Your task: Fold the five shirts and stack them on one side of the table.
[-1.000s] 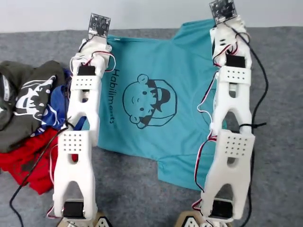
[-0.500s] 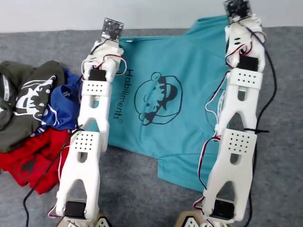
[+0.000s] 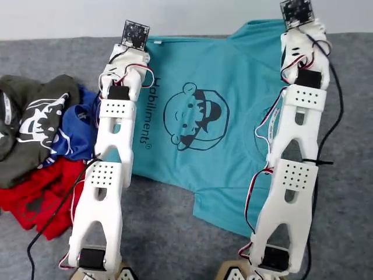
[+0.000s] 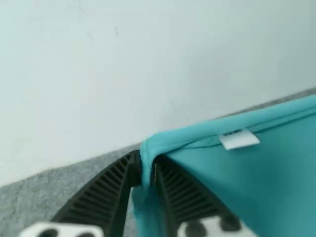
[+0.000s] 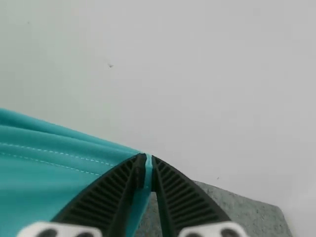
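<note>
You had both arms stretched to the far edge of the teal shirt point(image 3: 192, 116), which lay spread on the grey surface point(image 3: 349, 87) between them. The left end effector point(image 4: 145, 170) was closed on a bunched far corner of the cloth, close to a small white label point(image 4: 239, 140). The right end effector point(image 5: 148, 173) was pinched narrow on a thin far edge, probably at the sleeve. From both grips the rest of the shirt lay back toward the arm bases, and its long axis seemed to run across the surface from one arm to the other. So I judged that the next move was to bring the far edge toward the near one, with both arms pulling together, since neither was clearly nearer. The arms themselves covered the collar area and one side edge, so you could not see how flat the cloth was there. The pile of unfolded shirts point(image 3: 41, 151) lay beside the left arm; dark grey, blue and red cloth showed, but the pieces could not be counted.
</note>
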